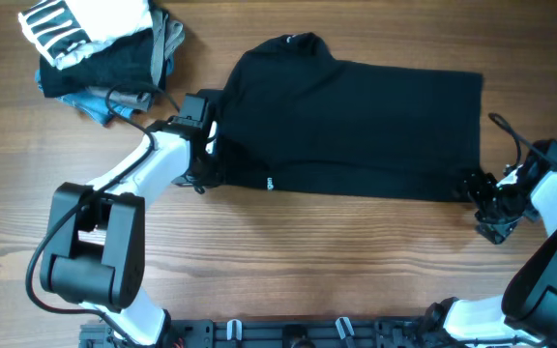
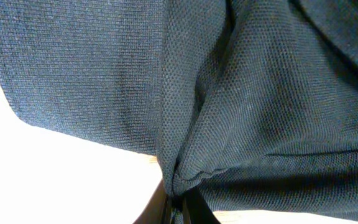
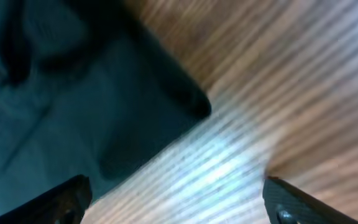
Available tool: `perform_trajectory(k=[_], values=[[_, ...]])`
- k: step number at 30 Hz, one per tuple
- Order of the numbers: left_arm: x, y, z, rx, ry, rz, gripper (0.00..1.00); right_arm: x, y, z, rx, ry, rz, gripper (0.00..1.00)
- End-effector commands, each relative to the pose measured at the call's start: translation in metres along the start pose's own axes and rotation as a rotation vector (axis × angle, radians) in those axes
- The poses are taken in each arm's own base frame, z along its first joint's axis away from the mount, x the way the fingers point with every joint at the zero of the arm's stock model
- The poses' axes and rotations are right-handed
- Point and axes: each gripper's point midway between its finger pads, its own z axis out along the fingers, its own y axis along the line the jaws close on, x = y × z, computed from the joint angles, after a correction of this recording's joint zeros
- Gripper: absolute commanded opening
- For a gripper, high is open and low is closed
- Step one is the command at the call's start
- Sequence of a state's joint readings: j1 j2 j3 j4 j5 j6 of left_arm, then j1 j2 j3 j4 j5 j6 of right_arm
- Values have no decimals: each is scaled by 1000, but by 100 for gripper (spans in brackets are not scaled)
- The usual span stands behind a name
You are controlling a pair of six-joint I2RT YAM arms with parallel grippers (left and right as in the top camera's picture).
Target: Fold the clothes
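Pinching a bunch of black cloth, the left gripper (image 1: 207, 162) is clamped on the T-shirt (image 1: 356, 126) at its lower-left edge. The left wrist view shows the fabric gathered into a tight pucker right where the jaws meet. The shirt lies flat across the upper middle of the overhead frame on the wooden table (image 1: 307, 271), collar end toward the upper left.

Over at the shirt's lower-right corner, the right gripper (image 1: 476, 189) sits with its fingers spread and nothing between them. Its own camera, blurred, shows the shirt's corner just ahead on bare wood.

Now the risk: only one side is held. If the left arm lifts or drags, the free right end could slide, skew or bunch, and the fold would land crooked. That thin pinch might also slip out under the shirt's weight. A wide sweep toward the upper left could catch the pile of other garments (image 1: 95, 48) near the left arm.
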State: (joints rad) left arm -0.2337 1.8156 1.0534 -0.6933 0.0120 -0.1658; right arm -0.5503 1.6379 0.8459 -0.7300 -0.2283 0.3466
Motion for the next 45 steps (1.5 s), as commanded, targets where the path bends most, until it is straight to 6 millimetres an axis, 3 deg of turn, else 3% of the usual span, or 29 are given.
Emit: perform_trajectory(k=[1,3,4,5,6,7,10,14,15,16,18,20,23,27,28,29,33,35,37,39,40,45], values=[[4,16,3,-62,17,-13,4,2,17,8,-116,-13,1,89],[7,17,1,-64,25,-13,4,-11,25,12,-164,-83,-24,79],[9,17,0,-65,32,-13,4,-16,27,13,-180,-110,-35,69],[10,17,0,-67,37,-13,4,-16,30,14,-197,-111,-38,46],[11,18,0,-69,42,-13,4,-12,28,15,-190,-92,-32,15],[12,18,0,-70,47,-13,4,-8,24,15,-174,-79,-25,4],[18,20,-1,-80,70,-12,4,-6,9,17,-86,-75,-9,4],[31,33,-4,-138,119,-14,4,7,-4,6,5,3,48,6],[32,36,-6,-142,124,-20,4,8,-14,-2,78,16,87,45],[32,38,-7,-141,124,-29,7,7,-20,-10,124,19,89,66],[27,40,-11,-138,108,-42,71,-2,-19,-30,168,13,81,76],[15,40,-21,-132,80,-50,82,-16,-7,-51,147,-14,63,79],[-7,36,-40,-122,30,-52,84,-21,23,-56,-12,-7,-40,74],[-34,28,-72,-100,-30,-54,81,-3,34,-39,-112,55,-37,40],[-40,24,-80,-79,-42,-53,81,4,37,-32,-144,78,-44,36],[-45,20,-86,-57,-54,-51,81,10,38,-27,-160,93,-55,37],[-51,10,-92,-1,-67,-50,82,31,23,-6,-128,136,-36,56],[-50,10,-92,-2,-64,-50,81,30,23,-5,-126,129,-37,56],[-50,10,-92,-2,-64,-50,82,24,25,-4,-136,103,-44,37],[-50,10,-92,-2,-64,-50,82,16,36,-6,-190,77,-40,9],[-50,10,-92,-2,-62,-50,82,15,45,-8,-238,78,-44,4],[-47,10,-92,-4,-53,-50,82,12,63,-15,-341,78,-60,4]])
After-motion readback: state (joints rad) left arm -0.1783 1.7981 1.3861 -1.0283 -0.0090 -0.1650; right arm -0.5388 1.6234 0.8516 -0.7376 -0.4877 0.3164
